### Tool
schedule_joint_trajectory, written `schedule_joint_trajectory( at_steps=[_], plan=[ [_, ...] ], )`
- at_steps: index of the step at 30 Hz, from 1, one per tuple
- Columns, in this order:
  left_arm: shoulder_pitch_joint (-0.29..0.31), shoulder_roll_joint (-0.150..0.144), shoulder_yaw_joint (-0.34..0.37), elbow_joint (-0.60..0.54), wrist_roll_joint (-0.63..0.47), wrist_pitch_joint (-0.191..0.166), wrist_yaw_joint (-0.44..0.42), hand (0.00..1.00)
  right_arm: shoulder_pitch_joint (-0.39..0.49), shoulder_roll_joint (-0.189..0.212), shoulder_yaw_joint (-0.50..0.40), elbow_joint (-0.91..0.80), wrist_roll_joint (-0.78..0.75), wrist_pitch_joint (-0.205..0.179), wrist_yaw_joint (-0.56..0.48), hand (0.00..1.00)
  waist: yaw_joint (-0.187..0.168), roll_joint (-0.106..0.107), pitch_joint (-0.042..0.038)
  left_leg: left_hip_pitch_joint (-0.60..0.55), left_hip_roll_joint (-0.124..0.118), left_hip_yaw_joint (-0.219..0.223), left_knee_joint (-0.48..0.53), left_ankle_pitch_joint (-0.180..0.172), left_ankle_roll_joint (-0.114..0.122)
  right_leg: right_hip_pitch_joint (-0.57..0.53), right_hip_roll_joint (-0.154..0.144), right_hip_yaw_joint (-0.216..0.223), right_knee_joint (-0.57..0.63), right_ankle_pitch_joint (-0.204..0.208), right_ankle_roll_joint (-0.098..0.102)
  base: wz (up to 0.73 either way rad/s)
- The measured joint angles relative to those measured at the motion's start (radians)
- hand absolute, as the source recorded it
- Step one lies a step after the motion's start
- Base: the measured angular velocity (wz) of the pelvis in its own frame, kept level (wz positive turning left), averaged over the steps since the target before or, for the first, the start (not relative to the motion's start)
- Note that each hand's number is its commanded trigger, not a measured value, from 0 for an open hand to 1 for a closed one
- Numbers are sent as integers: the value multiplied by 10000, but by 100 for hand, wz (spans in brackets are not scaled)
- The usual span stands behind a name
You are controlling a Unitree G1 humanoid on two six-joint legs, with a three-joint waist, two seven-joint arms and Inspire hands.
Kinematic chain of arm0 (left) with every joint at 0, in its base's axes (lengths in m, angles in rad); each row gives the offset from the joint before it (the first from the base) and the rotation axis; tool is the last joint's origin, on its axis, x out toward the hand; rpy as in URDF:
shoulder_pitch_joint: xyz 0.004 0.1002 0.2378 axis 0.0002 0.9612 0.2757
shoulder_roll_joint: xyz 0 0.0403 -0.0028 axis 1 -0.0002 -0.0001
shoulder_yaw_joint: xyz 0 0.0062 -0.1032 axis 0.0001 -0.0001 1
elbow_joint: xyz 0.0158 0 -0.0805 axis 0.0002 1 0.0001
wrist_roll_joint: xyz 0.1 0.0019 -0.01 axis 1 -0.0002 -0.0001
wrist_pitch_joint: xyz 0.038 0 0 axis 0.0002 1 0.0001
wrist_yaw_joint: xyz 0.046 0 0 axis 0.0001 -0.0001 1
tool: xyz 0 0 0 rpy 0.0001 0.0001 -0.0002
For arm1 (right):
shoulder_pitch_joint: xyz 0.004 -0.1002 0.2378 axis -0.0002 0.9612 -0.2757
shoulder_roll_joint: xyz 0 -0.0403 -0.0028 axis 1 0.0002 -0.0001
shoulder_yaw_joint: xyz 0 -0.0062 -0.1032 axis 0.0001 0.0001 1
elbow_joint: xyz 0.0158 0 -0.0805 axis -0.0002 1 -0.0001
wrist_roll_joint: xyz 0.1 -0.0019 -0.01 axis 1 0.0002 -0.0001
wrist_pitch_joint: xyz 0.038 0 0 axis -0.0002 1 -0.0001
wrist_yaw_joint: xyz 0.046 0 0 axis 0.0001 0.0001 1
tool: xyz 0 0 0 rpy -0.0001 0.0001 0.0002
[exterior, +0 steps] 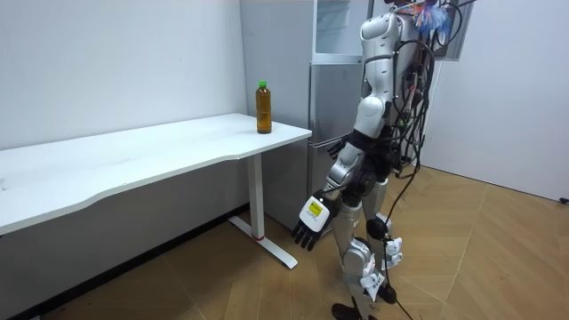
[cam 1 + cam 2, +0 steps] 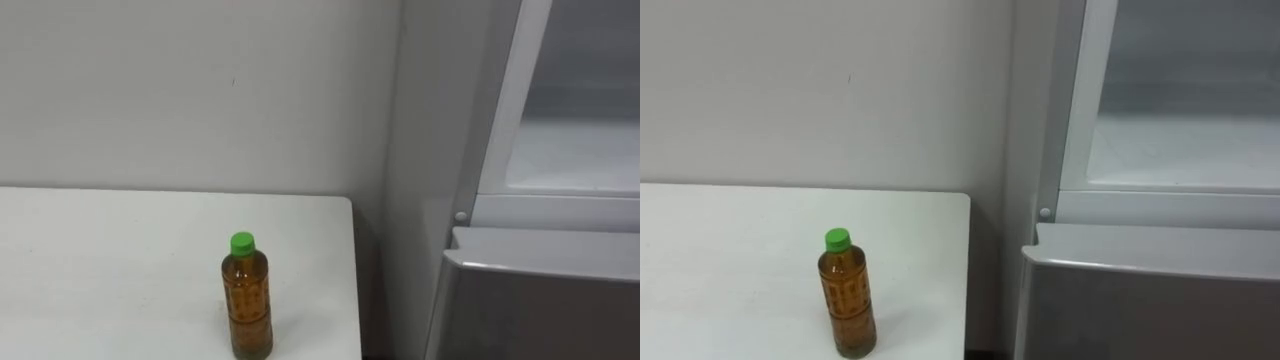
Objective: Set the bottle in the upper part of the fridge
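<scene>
A clear bottle (image 2: 247, 297) of brown drink with a green cap stands upright on the white table (image 2: 110, 260), close to its right end. In the room view the bottle (image 1: 263, 108) is at the table's far corner, beside the fridge (image 1: 336, 89). The fridge's upper compartment (image 2: 580, 130) stands open with a pale, bare interior. I stand in front of the fridge, a step back from the table. My left hand (image 1: 309, 227) hangs low at my side with its fingers relaxed, holding nothing, well below and away from the bottle.
The grey lower fridge door (image 2: 540, 300) is closed, its top edge just below the open compartment. A narrow gap separates the table's end from the fridge's side. A plain wall runs behind the table. The floor around me is wooden.
</scene>
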Motion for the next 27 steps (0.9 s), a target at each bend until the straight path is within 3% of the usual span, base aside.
schedule_joint_trajectory(
  at_steps=[5,7,11,12,15,23,27],
  plan=[
    [20,41,-4,-151,-2,-1,-147,0,236,-150,30,-851,-32,195,380,0,-5,-26,50,-15,2,4,46,-2,2,-23,-12,9,142,9,4,-4],
    [16,47,-13,-118,-23,-6,-181,0,258,-186,18,-1303,-16,444,441,0,1,10,92,-12,6,8,45,-2,4,-60,-22,5,198,16,-1,-5],
    [-17,55,-190,-27,-19,-88,-114,0,279,-240,20,-1813,-70,558,455,0,18,91,140,-43,18,34,46,-3,10,-210,-13,76,365,26,-17,-8],
    [19,55,-202,-5,-11,-88,-111,0,300,-305,35,-2135,-116,775,453,0,24,137,145,-62,19,33,47,-8,20,-233,-11,105,420,29,-21,-8],
    [19,57,-229,9,2,-84,-108,0,365,-640,60,-3112,-373,1191,471,0,19,226,110,-188,4,54,67,0,52,-384,-19,121,470,38,-20,-6],
    [103,71,-263,79,5,-77,-143,0,456,-1152,82,-3826,-548,1447,769,0,31,164,106,-175,-8,67,140,28,82,-353,-16,122,471,77,-6,0],
    [58,168,-296,16,-5,-77,-233,0,455,-1841,83,-4884,-779,1866,1161,0,71,49,145,-160,16,154,140,36,84,-372,-36,166,486,79,-11,-3]
  ],
)
